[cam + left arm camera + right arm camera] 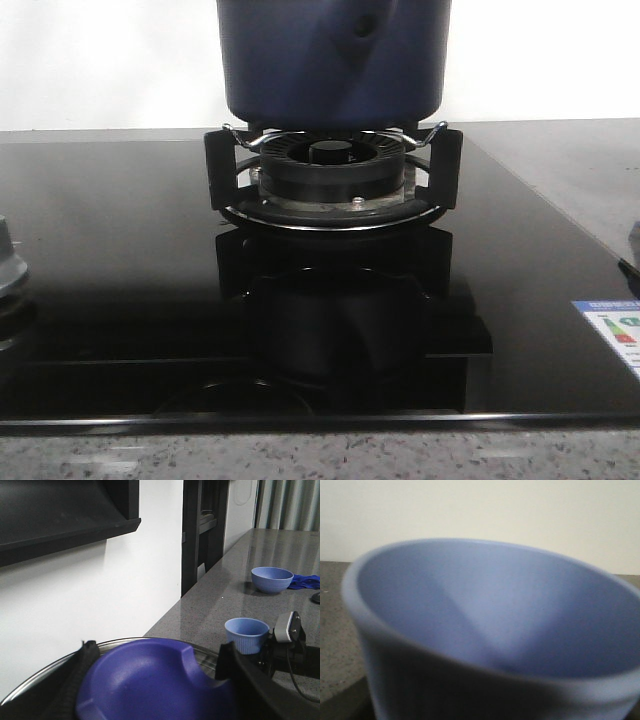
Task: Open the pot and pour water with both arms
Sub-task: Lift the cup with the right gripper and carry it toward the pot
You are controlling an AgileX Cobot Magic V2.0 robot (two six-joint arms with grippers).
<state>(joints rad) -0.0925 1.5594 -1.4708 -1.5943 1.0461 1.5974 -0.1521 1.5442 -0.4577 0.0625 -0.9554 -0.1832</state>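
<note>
Pot [330, 60]: one, round, matt navy, straight wall, rounded lower edge, pointed raised mount with a small hole on the near side. Seated on the burner [335, 170], centre rear of the hob [120, 280]; upper part cut off by the front view.

Burner: one, black, round, ribbed. Flanked by two black prongs [215, 170] in view and two bent wire clips [240, 135].

Hob: black glass, glossy, mirroring the burner. Bordered at the near edge by a speckled stone counter [320, 455]. One coloured sticker [612, 332] at the right edge.

Lid [45, 672]: one, glass with a bright steel rim, carrying one matt purple-blue knob [150, 690], dished on top.

Left pincer [157, 680]: two black fingers [82, 672], set against opposite sides of the knob, gripping it. Directly over the lid. Pot wall hidden in this view, so not possible to tell whether lid and pot are in contact.

Cup [246, 635]: one, pale blue, ribbed outside, smooth inside, upright on the grey counter [215, 605].

Right pincer [270, 650]: black, pale grey block on top, just beside the cup; opening cannot be told. Well apart from the lid.

Bowl [272, 578]: one, blue, smooth, further along the counter, beside one crumpled blue cloth [306, 581].
</note>
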